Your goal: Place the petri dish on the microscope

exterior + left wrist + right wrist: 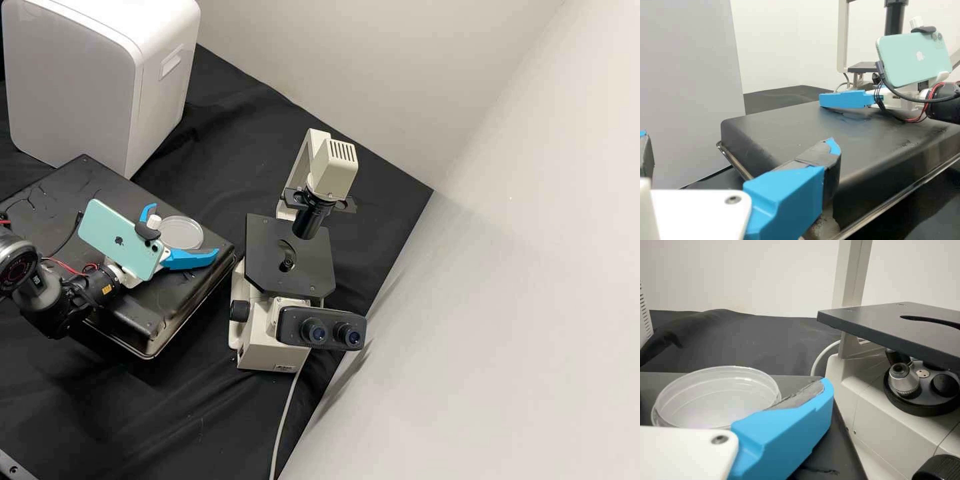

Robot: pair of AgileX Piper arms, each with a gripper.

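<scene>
- At the tabletop's (220,153) far-left corner, on wrinkled black cloth: a white box (93,73), smooth-skinned, with rounded edges.
- Low beside a rim of the black tray (60,193): the left gripper (737,152), its blue fingers (790,200) spread wide and holding nothing.
- Near the tabletop's left edge: that tray, seemingly turned upside down to make a raised platform; dark, matte, scuffed, round-cornered.
- Over the tray's right end: the right gripper (181,235), with a mint-green phone (120,239) mounted on its wrist. Fingers apart, one on each side of the petri dish (180,230), with no visible pinch on the rim.
- Lying flat on the tray, at the end nearest the microscope (263,327): the dish itself. Round, shallow, clear plastic with a thin upright wall; apparently empty.
- Just right of the tray, mid-tabletop: the microscope. Hard cream body, dark twin eyepieces toward the near edge, and a flat matte-black stage (300,267) with a slot and a hole through it.
- Progress, as a judgement: early. Done: fingers bracketing the dish. Left to do: close on the rim, lift, carry right, set down level over the stage opening.
- Likely handling: slick, light plastic, so a gentle, even squeeze.
</scene>
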